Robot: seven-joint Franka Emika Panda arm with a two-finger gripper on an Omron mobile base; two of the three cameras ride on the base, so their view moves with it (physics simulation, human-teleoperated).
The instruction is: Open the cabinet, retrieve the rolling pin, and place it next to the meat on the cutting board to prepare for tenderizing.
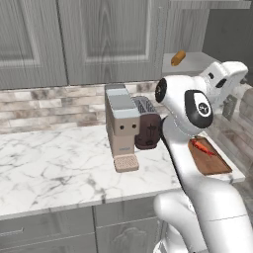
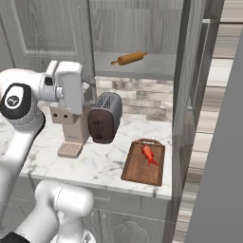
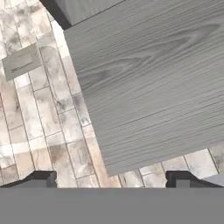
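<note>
Cabinet (image 2: 190, 71) door open; rolling pin (image 2: 129, 58) lies on its grey shelf (image 2: 156, 66). Meat (image 2: 149, 154) on cutting board (image 2: 144, 163), near right end of counter (image 1: 59, 168). Gripper (image 3: 111, 179) jaws wide apart (nothing held), facing cabinet underside and tiled wall (image 3: 39, 118).

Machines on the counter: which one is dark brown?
The toaster. It is dark brown and rounded; the coffee machine touching its side is tan and boxy with a small tray in front.
</note>
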